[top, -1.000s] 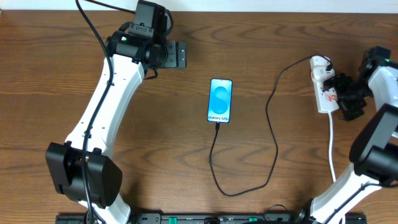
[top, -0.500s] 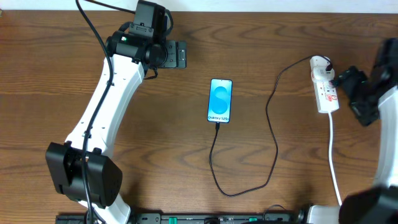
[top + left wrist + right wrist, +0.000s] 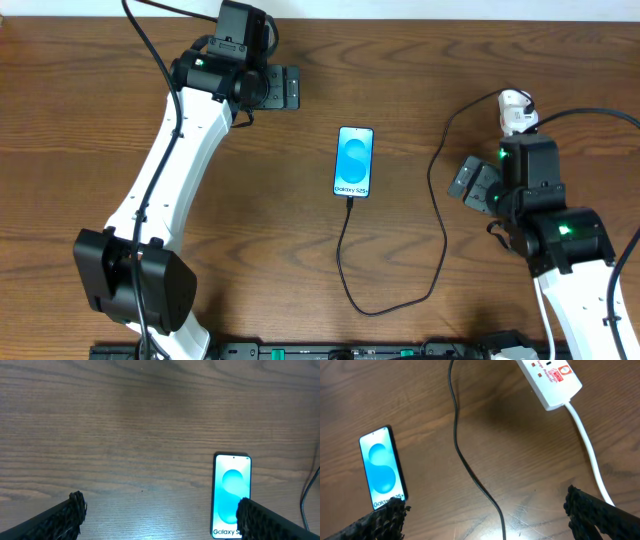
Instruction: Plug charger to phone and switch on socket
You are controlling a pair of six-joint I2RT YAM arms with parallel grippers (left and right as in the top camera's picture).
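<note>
socket [image 3: 547,376]: up-right of right hand [image 3: 485,502] in wrist view, axis diag.
nearer arm: right
right hand: spread, empty

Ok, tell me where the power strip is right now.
In the overhead view the power strip lies on the right side, mostly hidden under the right arm, right of the black charger cable.

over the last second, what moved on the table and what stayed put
The right tool left the socket's right side, swung inward, and now sits open on its phone side, with the arm covering most of the strip. It holds nothing. The phone, the charger plugged into it and the left tool stayed as they were.
</note>
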